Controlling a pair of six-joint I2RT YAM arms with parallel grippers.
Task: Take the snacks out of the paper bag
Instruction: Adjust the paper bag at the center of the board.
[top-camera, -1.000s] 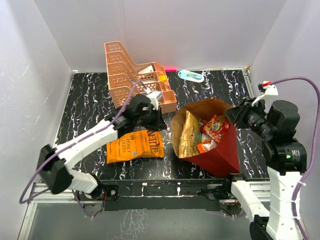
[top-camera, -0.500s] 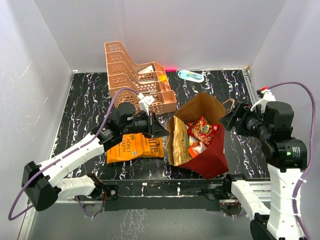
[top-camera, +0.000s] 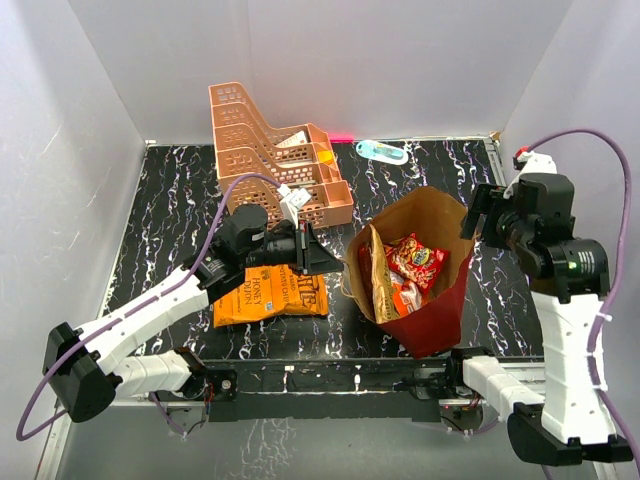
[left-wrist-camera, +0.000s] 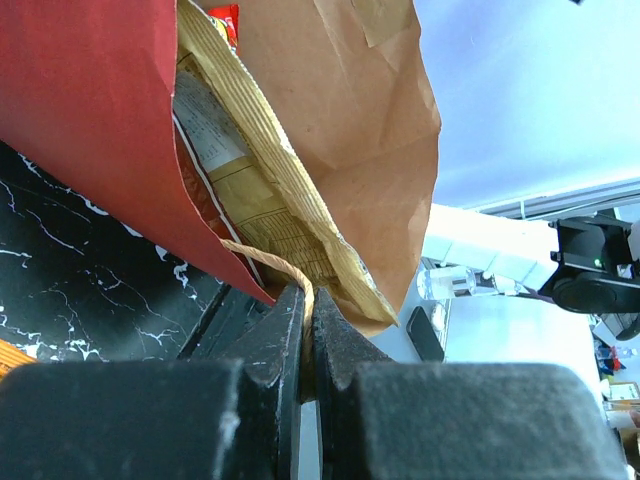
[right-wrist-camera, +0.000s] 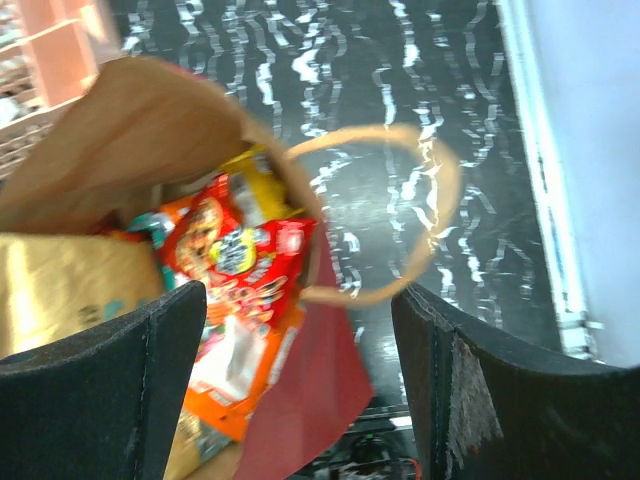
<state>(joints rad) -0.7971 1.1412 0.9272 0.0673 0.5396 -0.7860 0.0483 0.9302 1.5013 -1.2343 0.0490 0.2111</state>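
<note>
Left end effector (left-wrist-camera: 308, 300) pinches the twine handle (left-wrist-camera: 268, 260) of the paper bag (top-camera: 440, 300) at frame centre. Right end effector (right-wrist-camera: 300, 300), spread, hangs just right of the bag's rim, with the snacks (right-wrist-camera: 235, 255) inside.

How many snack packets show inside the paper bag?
At least 4: dark red packet against the left wall, tan-gold chip bag next to it, red packet in the middle, orange packet on the near side. More may be hidden beneath.

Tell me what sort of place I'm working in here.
Most likely a lab test cell, not a home or shop: plain white walls box in a black marbled table, with staged props like the peach rack and red paper bag.
</note>
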